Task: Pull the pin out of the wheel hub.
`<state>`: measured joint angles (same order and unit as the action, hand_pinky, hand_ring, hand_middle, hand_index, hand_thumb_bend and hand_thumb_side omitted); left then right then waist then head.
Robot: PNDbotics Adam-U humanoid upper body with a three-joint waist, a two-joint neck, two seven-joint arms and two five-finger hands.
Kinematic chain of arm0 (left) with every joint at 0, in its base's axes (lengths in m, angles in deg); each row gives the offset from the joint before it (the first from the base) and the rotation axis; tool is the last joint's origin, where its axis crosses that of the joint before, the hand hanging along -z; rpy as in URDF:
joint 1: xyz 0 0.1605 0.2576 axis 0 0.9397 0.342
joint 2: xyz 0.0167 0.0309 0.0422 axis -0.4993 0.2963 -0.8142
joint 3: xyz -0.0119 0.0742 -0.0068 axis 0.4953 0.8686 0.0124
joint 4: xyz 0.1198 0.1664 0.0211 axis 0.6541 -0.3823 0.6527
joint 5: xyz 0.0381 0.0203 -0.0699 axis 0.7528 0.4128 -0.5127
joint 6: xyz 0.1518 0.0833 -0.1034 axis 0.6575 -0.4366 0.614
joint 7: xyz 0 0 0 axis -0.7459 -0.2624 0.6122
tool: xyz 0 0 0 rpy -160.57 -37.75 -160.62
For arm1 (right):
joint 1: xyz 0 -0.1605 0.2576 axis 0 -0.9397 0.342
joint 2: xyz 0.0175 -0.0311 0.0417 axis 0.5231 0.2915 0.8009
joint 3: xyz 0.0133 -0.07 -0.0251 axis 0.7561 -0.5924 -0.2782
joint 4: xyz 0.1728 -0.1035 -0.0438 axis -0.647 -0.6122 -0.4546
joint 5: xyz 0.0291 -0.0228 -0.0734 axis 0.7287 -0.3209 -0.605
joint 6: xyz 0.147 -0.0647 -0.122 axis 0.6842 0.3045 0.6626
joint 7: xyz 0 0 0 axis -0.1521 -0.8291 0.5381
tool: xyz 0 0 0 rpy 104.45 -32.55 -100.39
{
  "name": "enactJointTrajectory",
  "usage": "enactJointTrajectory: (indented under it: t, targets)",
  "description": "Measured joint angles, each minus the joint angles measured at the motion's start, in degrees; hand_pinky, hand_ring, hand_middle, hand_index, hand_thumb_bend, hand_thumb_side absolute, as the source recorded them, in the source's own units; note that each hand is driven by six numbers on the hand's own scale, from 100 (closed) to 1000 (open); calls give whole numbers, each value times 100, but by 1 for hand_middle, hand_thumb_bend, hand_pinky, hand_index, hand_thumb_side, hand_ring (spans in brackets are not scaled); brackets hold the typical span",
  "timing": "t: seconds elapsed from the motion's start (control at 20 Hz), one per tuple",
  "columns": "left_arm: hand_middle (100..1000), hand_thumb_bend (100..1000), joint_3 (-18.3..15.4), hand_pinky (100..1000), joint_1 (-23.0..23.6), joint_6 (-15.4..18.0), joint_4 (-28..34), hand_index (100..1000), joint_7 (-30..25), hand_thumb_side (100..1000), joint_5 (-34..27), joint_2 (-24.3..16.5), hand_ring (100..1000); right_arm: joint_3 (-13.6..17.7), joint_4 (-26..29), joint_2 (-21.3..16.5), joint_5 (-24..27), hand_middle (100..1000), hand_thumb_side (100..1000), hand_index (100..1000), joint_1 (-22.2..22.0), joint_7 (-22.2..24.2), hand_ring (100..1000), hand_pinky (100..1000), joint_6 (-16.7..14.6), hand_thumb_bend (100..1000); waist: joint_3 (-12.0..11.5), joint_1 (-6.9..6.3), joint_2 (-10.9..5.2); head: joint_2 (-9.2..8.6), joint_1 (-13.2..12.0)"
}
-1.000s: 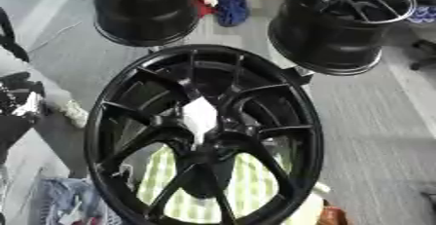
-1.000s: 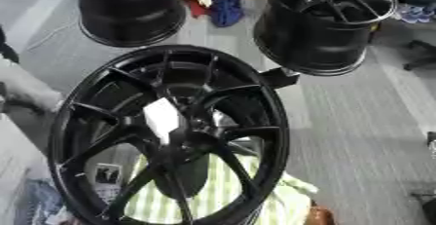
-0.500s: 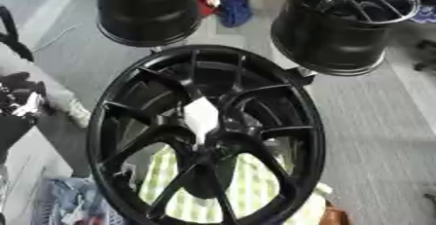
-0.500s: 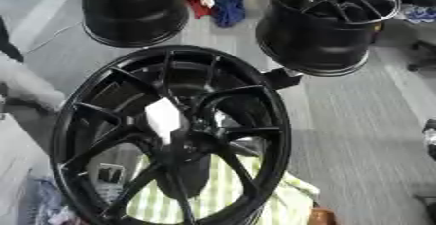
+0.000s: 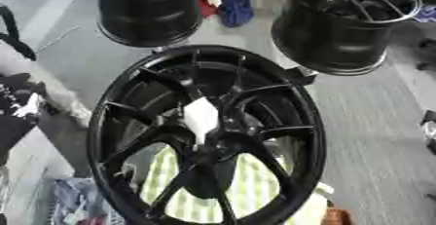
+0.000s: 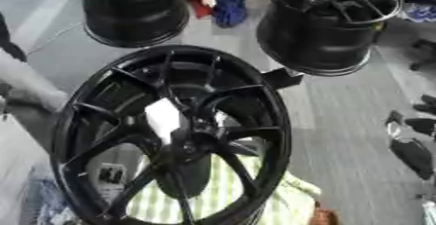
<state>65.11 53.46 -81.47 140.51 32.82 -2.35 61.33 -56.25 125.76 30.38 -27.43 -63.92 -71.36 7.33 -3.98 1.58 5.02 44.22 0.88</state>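
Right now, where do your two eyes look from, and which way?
Left eye view: in the head, looking down at the black wheel; maybe the left hand at the left edge.
Right eye view: beside it, same downward look; maybe the right hand at the right edge.
Both share the wheel, its white hub piece and two far wheels.

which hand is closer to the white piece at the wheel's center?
Left, probably. The left hand sits just outside the wheel's left rim, level with the white piece; the right hand lies well clear of the right rim, lower.
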Motion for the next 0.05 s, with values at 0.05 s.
enactJointTrajectory:
  t: [0.05]
  targets:
    - [625,263,0,558,0,1,0,762,1,298,0,12,603,-53,-9,41,24,691,223,823,35,39,621,701,-25,199,-2,-2,1,0,5]
